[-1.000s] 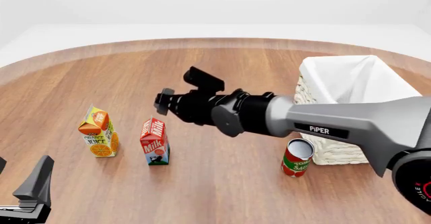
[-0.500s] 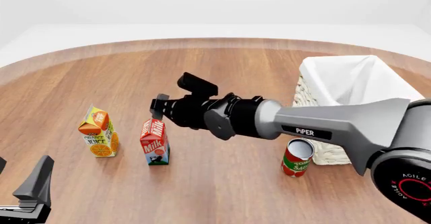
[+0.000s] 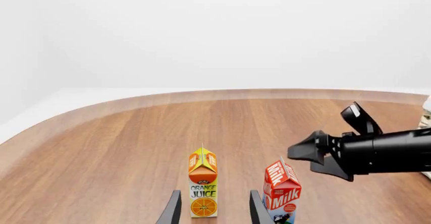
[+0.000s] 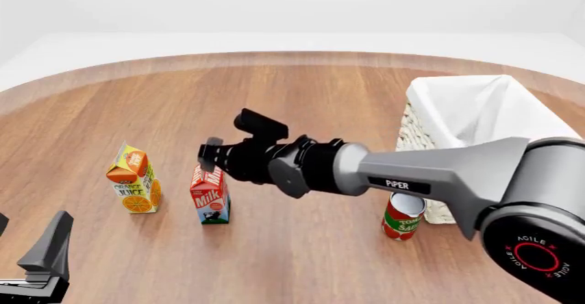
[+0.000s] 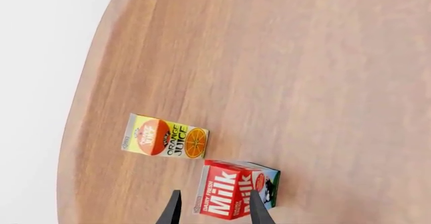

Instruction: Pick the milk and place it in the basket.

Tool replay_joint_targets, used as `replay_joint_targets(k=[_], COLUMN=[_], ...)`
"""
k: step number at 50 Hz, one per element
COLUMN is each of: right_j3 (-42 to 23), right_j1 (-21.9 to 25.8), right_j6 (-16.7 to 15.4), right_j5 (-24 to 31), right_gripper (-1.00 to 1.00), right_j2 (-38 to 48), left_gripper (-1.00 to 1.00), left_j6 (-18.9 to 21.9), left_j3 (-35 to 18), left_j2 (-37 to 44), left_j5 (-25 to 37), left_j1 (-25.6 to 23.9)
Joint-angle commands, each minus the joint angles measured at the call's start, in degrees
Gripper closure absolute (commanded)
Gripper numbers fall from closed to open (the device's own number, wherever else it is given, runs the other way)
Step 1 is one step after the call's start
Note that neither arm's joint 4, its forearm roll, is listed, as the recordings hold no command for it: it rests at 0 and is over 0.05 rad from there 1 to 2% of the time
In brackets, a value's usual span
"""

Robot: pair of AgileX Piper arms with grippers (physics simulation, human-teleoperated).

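Right end effector (image 4: 208, 155) — fingers spread, above the red-topped gable milk carton (image 4: 210, 192) — an off-centre descent could topple it toward the orange-yellow juice carton (image 4: 133, 179).

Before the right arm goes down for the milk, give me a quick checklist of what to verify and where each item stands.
1. Right pincer open: ok, its fingertips stand apart in the right wrist view.
2. Pincer lined up with the milk carton: ok, the carton's red top sits between the fingertips in that view.
3. Milk carton upright and free: ok, it stands alone on the table.
4. Room from the orange juice carton: ok, a gap shows between the two.
5. Basket ready to receive: ok as far as visible, open top and only the white liner shows.
6. Left pincer out of the way: ok, it is low at the near edge.
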Motion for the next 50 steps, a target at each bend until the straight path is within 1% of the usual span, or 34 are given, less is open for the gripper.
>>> replay_joint_targets(k=[1,20,50], right_j3=[-0.5,-2.0,-2.8], right_j1=[0.2,0.8,2.1], right_j6=[0.3,0.6,2.3], right_j5=[-0.5,-0.4,-2.0], right_gripper=[-1.0,-1.0,-1.0], right_j2=[1.2,3.0,6.9], left_gripper=[-1.0,-1.0,-1.0], left_j6=[0.0,0.0,0.0], left_j3=[0.0,0.0,0.0], left_j2=[0.0,0.0,0.0], left_j5=[0.0,0.0,0.0], left_j1=[0.0,0.0,0.0])
